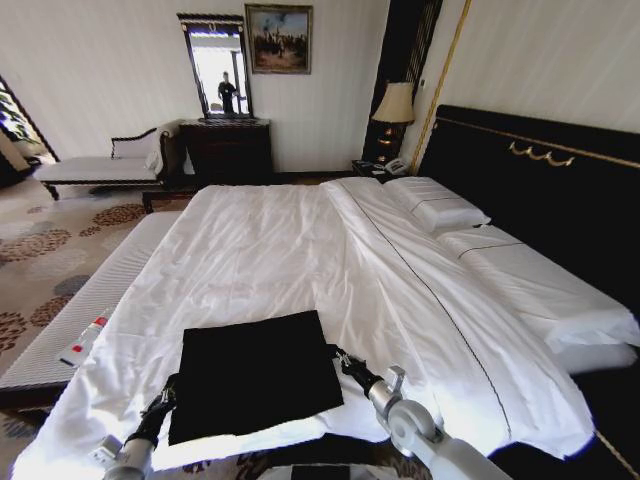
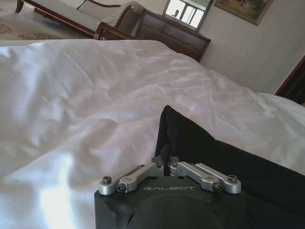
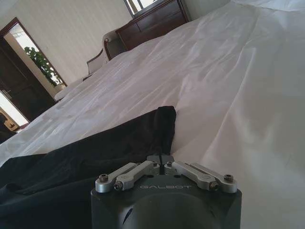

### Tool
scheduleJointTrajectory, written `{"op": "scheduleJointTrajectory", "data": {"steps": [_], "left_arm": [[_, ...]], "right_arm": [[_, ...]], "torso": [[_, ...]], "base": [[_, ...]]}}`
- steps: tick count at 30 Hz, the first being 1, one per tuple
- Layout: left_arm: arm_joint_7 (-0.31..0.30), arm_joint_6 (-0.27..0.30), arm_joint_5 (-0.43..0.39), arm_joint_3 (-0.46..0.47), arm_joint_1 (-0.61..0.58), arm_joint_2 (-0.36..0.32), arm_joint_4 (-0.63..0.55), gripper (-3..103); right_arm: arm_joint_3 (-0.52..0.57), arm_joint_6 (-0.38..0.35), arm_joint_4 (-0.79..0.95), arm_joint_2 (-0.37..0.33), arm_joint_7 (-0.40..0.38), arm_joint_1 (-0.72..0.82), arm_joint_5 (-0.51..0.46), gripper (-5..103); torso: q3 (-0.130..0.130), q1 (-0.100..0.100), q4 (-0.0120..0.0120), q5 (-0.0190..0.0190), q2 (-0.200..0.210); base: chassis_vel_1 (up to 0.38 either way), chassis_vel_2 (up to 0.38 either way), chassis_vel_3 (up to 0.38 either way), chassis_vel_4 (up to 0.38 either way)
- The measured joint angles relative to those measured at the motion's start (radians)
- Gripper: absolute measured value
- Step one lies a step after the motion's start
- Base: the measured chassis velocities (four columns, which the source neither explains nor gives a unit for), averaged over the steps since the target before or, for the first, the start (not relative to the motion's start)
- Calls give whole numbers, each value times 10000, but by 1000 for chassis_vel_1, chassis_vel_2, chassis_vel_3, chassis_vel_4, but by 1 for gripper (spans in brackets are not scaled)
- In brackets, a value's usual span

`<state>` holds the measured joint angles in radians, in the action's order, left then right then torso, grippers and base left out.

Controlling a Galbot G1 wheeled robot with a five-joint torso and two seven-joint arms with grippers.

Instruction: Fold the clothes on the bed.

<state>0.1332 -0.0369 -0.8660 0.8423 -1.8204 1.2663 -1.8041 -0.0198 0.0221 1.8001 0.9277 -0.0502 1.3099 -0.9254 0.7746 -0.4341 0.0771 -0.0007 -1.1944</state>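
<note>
A folded black T-shirt (image 1: 255,375) lies near the foot of the white-sheeted bed (image 1: 300,250). The left gripper (image 2: 165,161) pinches its left edge, and the right gripper (image 3: 161,159) pinches its right edge. Both wrist views show "GALBOT" on the gripper bodies.

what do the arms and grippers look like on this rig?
Left gripper and right gripper: matte black housing with white GALBOT lettering, silver metal linkage bars with dark screws, short black fingertips. In the head view, silver-grey arm segments with black ribbed forearm sections.
</note>
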Motion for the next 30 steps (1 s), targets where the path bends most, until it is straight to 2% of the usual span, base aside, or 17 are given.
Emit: {"op": "scheduleJointTrajectory", "data": {"steps": [7, 9, 10, 11, 14, 15, 16, 17, 18, 20, 23, 25, 27, 29, 30], "left_arm": [[18, -110, 104, -33, -118, 55, -134, 0], [58, -273, 230, -45, -203, 107, -273, 3], [104, -365, 262, -21, -259, 120, -348, 10], [104, -365, 262, -21, -259, 120, -348, 10], [222, -652, 237, 185, -483, 141, -705, 26], [222, -652, 237, 185, -483, 141, -705, 26], [313, -757, 163, 306, -540, 153, -934, 26], [392, -800, 57, 400, -539, 158, -1115, 36], [467, -804, -137, 490, -459, 159, -1290, 42], [487, -795, -231, 525, -391, 155, -1348, 42], [221, -202, -883, 627, 686, -99, -1209, 58], [146, -81, -941, 620, 889, -168, -1099, 58], [-205, 595, -999, 396, 1940, -504, -329, 69], [-340, 946, -783, 98, 2609, -682, 403, 80], [-340, 946, -783, 98, 2609, -682, 403, 80]], "right_arm": [[-68, -49, 1, -8, -70, -33, 89, 0], [-64, -51, 34, -6, -198, 10, 220, -2], [-54, -60, 102, -10, -263, 57, 250, 2], [-54, -60, 102, -10, -263, 57, 250, 2], [33, -54, 429, -49, -357, 218, 254, 18], [33, -54, 429, -49, -357, 218, 254, 18], [81, -39, 571, -70, -382, 232, 223, 24], [100, -31, 633, -77, -402, 195, 182, 29], [118, -30, 672, -76, -428, 67, 122, 34], [132, -29, 676, -70, -439, -24, 86, 34], [154, -57, 467, 97, -503, -797, -141, 51], [152, -65, 385, 140, -511, -943, -158, 51], [99, -98, 61, 333, -546, -1466, -186, 61], [7, -133, -143, 476, -563, -1776, -186, 73], [7, -133, -143, 476, -563, -1776, -186, 73]], "torso": [[0, 0, -1, 0, 0], [0, -1, -2, 0, 0], [1, -1, -1, 0, 1], [1, -1, -1, 0, 1], [1, -1, -2, 1, 0], [1, -1, -2, 1, 0], [0, 0, -2, 0, 0], [0, 0, -1, 0, 0], [1, 0, -1, 2, 0], [0, 1, -3, 1, 0], [1, 0, -2, 1, 0], [1, -1, -2, 0, 0], [2, -3, 2, -1, 2], [4, -4, 2, -4, 3], [4, -4, 2, -4, 3]], "base": [[0, 0, 0, 0], [0, 0, 0, 0], [0, 0, 0, 0], [0, 0, 0, 0], [0, 0, 0, 0], [0, 0, 0, 0], [0, 0, 0, 0], [0, 0, 0, 0], [0, 0, 0, 0], [0, 0, 0, 0], [0, 0, 0, 0], [0, 0, 0, 0], [0, 0, 0, 0], [0, 0, 0, 0], [0, 0, 0, 0]]}}
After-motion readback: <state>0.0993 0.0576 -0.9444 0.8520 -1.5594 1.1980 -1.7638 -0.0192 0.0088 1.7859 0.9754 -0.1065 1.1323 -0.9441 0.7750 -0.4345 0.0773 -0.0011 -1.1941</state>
